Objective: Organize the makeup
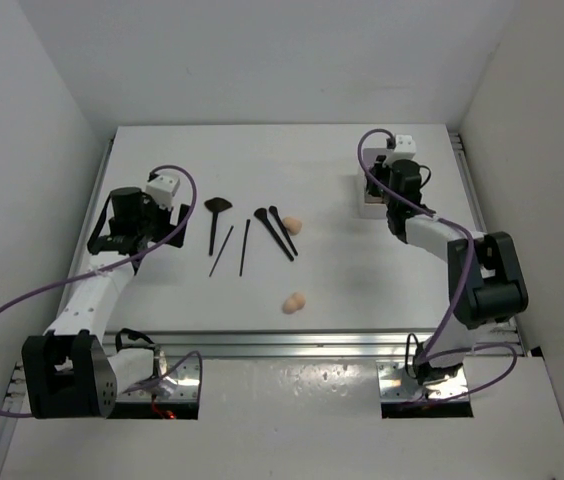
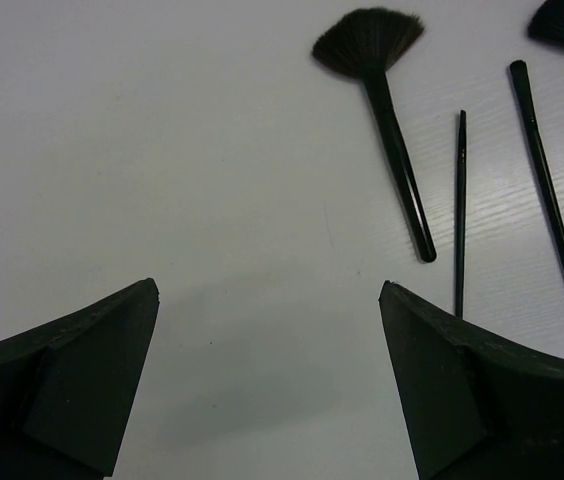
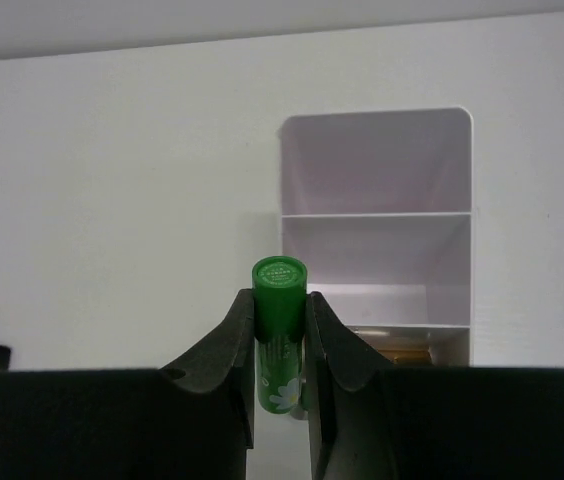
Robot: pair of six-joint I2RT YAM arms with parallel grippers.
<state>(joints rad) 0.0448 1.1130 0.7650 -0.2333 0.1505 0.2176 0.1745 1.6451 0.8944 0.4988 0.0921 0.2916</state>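
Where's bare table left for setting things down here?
Bare table between the sponges and the box, and along the far edge behind the brushes. Crowded: around the brushes, open left gripper beside them; right gripper holds a green tube at the box.

Overhead: high at the near edge, angled down over the whole white tabletop (image 1: 342, 290). Left wrist: low, close, facing thin black brushes (image 2: 397, 160) at left. Right wrist: close on white compartmented plastic box (image 3: 377, 160), far right. Both shared with overhead.
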